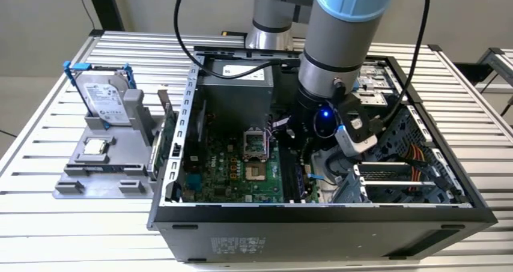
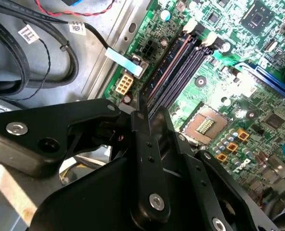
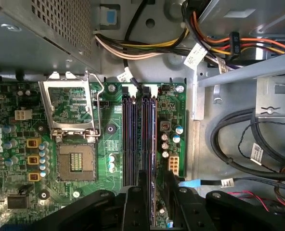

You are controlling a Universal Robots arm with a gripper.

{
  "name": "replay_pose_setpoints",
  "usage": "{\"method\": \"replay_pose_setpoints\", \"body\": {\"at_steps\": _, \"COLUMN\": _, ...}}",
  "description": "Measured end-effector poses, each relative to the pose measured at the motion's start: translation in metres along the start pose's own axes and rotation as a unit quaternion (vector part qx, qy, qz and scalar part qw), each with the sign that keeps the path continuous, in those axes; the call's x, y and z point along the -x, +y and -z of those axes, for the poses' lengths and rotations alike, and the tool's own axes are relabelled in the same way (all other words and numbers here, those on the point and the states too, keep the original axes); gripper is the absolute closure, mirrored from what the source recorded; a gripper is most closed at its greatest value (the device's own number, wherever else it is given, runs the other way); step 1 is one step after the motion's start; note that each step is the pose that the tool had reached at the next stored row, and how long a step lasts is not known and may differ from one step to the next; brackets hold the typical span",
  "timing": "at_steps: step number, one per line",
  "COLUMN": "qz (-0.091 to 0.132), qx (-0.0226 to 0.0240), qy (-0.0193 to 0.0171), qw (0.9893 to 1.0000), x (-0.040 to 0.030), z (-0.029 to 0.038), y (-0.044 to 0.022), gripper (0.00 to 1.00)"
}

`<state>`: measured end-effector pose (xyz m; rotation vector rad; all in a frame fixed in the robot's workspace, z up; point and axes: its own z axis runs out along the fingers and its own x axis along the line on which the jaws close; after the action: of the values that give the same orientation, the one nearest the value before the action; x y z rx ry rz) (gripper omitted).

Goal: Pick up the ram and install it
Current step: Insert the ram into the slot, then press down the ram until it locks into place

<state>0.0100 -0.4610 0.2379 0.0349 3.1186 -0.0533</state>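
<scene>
open computer case laid on a slatted metal table, green motherboard seen inside, silver hard drive stood upright in a grey holder, square processor chip placed below it

Green everywhere on the motherboard, speckled with silver solder dots and small orange-gold components. Running across it, the memory slots are black with a purplish tint, capped by white latches. The ram is a dark sliver with a reddish-brown edge in the second wrist view. The hand is matte black with silver screws. Cables now: a bundle of yellow, orange, red and black, plus black ones with white tags. In the exterior view, the arm is grey with light blue caps, the case black, the tabletop ribbed silver, the hard drive silver with blue handles.
</scene>
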Motion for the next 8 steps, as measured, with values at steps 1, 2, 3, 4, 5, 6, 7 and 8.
{"method": "replay_pose_setpoints", "body": {"at_steps": 1, "qz": 0.0, "qx": -0.0001, "qy": 0.0, "qw": 1.0, "x": 0.0, "z": 0.0003, "y": 0.0, "gripper": 1.0}}
{"method": "replay_pose_setpoints", "body": {"at_steps": 2, "qz": 0.0, "qx": -0.0001, "qy": 0.0, "qw": 1.0, "x": 0.0, "z": 0.0004, "y": 0.0, "gripper": 1.0}}
{"method": "replay_pose_setpoints", "body": {"at_steps": 3, "qz": 0.0, "qx": -0.0001, "qy": 0.0, "qw": 1.0, "x": 0.0, "z": 0.0006, "y": -0.0001, "gripper": 1.0}}
{"method": "replay_pose_setpoints", "body": {"at_steps": 4, "qz": 0.0, "qx": -0.0001, "qy": 0.0, "qw": 1.0, "x": 0.0, "z": 0.0008, "y": -0.0001, "gripper": 1.0}}
{"method": "replay_pose_setpoints", "body": {"at_steps": 5, "qz": 0.0, "qx": -0.0001, "qy": 0.0, "qw": 1.0, "x": 0.0, "z": 0.001, "y": -0.0001, "gripper": 1.0}}
{"method": "replay_pose_setpoints", "body": {"at_steps": 6, "qz": 0.0, "qx": -0.0001, "qy": 0.0, "qw": 1.0, "x": 0.0, "z": 0.0012, "y": -0.0001, "gripper": 1.0}}
{"method": "replay_pose_setpoints", "body": {"at_steps": 7, "qz": 0.0, "qx": -0.0001, "qy": 0.0, "qw": 1.0, "x": 0.0, "z": 0.0013, "y": -0.0001, "gripper": 1.0}}
{"method": "replay_pose_setpoints", "body": {"at_steps": 8, "qz": 0.0, "qx": -0.0002, "qy": 0.0, "qw": 1.0, "x": 0.0, "z": 0.0016, "y": -0.0001, "gripper": 1.0}}
